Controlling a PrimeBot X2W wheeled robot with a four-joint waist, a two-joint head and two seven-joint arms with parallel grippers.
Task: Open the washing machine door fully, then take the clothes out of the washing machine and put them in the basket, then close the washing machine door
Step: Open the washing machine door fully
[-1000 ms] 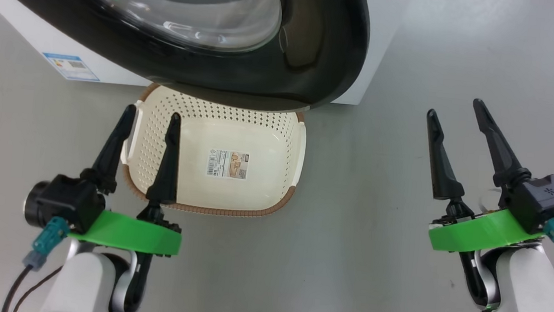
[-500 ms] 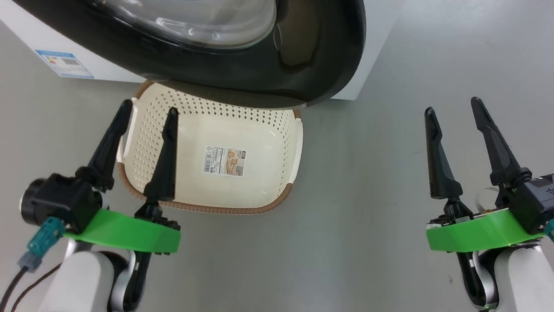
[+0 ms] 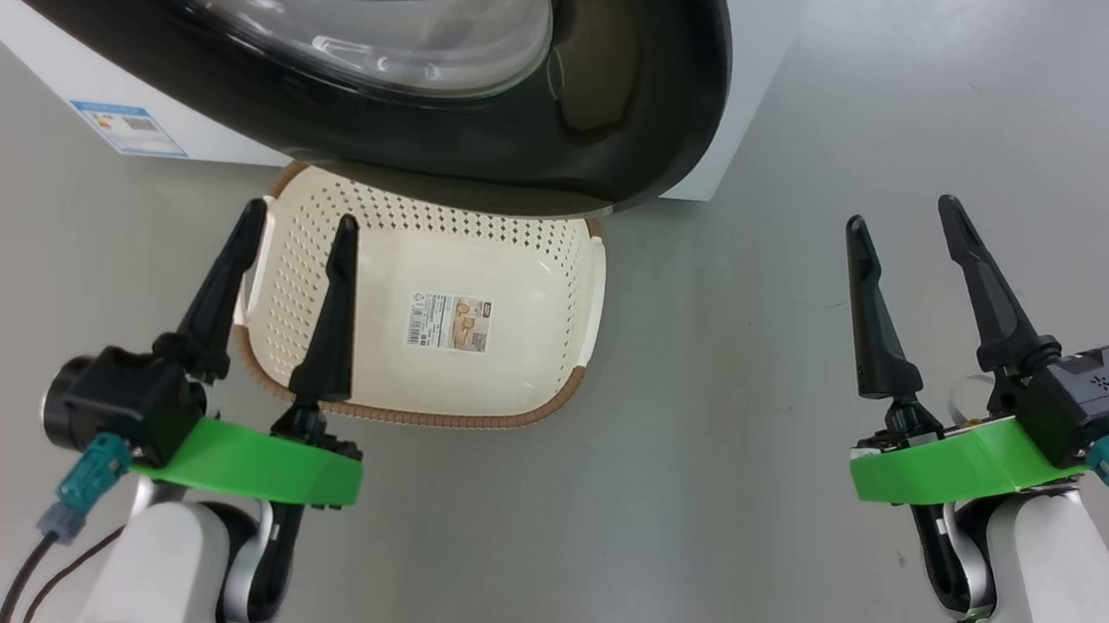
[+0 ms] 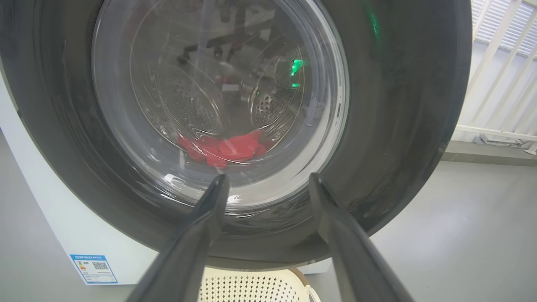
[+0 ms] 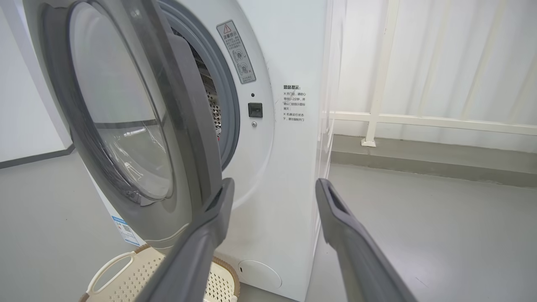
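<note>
The washing machine door [image 3: 633, 108], black-rimmed with a glass bowl, stands partly open over the far edge of the cream basket [image 3: 425, 419]. Seen edge-on in the right wrist view, the door [image 5: 126, 126] is ajar from the white washing machine [image 5: 289, 167]. The red clothes [image 4: 226, 149] lie in the drum behind the door glass [image 4: 402, 126]. My left gripper [image 3: 303, 214] is open and empty over the basket's left side, pointing at the door [image 4: 267, 177]. My right gripper [image 3: 902, 211] is open and empty to the right of the machine [image 5: 275, 181].
The basket [image 5: 134, 277] holds only a paper label [image 3: 448, 322]. A blue energy label [image 3: 129, 129] marks the machine's lower left front. A white railing [image 5: 419, 121] and a curtain stand to the machine's right. Grey floor [image 3: 722, 467] spreads between my arms.
The head view has shifted a little, so machine and basket sit slightly further left. Both grippers stay open and nearly still.
</note>
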